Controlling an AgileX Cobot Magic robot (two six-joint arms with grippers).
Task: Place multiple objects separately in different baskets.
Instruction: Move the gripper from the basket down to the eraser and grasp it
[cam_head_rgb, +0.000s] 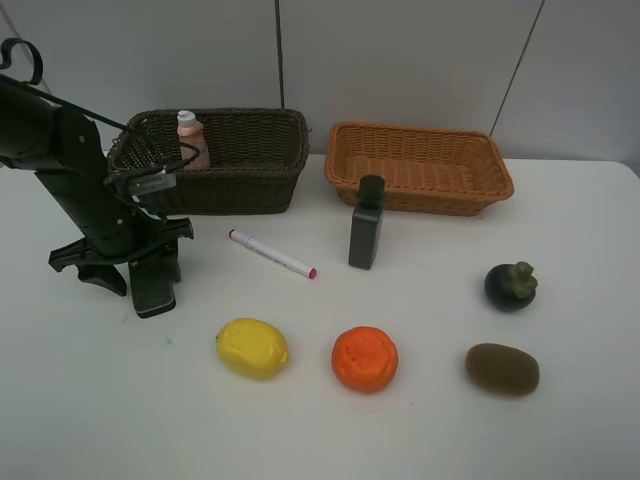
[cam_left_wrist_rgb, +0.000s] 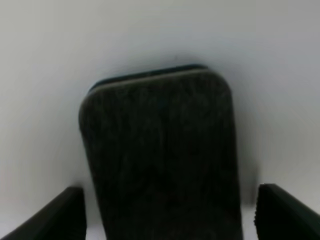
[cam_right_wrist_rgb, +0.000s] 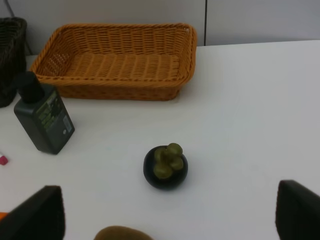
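Left hand (cam_left_wrist_rgb: 171, 216), jaws wide, straddles one eraser (cam_left_wrist_rgb: 160, 150) on the bench (cam_head_rgb: 560, 440); right hand (cam_right_wrist_rgb: 167, 215), also wide, faces one mangosteen (cam_right_wrist_rgb: 165, 167). Around them lie one marker (cam_head_rgb: 272, 254), one dark bottle (cam_head_rgb: 366, 225), one lemon (cam_head_rgb: 252, 348), one orange (cam_head_rgb: 365, 358) and one kiwi (cam_head_rgb: 502, 368). Two baskets stand behind: tan basket (cam_head_rgb: 420, 192) and brown basket (cam_head_rgb: 232, 190), the latter holding one pink bottle (cam_head_rgb: 192, 140).

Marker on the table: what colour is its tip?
Pink tip on a white marker; clearest in the exterior high view.

Exterior high: elevated, looking down across the whole bench (cam_head_rgb: 100, 420).
Left wrist: very close, facing the black eraser block (cam_left_wrist_rgb: 160, 160).
Right wrist: low and farther back; shares the mangosteen (cam_right_wrist_rgb: 165, 167), dark bottle (cam_right_wrist_rgb: 45, 117) and tan basket (cam_right_wrist_rgb: 120, 92) with the exterior view.
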